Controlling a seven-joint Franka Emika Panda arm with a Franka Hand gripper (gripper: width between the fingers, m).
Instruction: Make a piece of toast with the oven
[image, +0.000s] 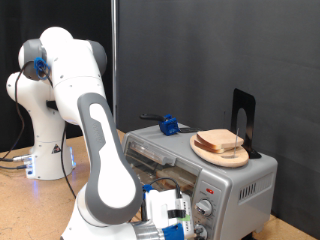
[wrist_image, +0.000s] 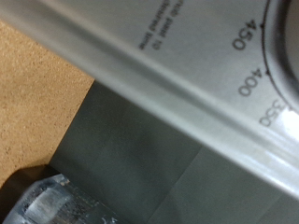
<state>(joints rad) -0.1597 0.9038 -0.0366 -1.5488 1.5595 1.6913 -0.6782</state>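
The gripper (image: 178, 222) is working low at the oven (image: 205, 165) front by its knobs (image: 207, 208), lower centre; I cannot tell its opening. Bread (image: 222, 143) is sitting on a plate (image: 205, 152) atop the oven, untoasted.

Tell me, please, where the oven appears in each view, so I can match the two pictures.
Exterior view: the oven stands at the lower right, bread on a plate on top, the gripper at its knobs.
Wrist view: the oven's grey front panel runs diagonally across the picture, very close.
Shared landmark: the temperature dial, whose printed 450 and 400 show in the wrist view.
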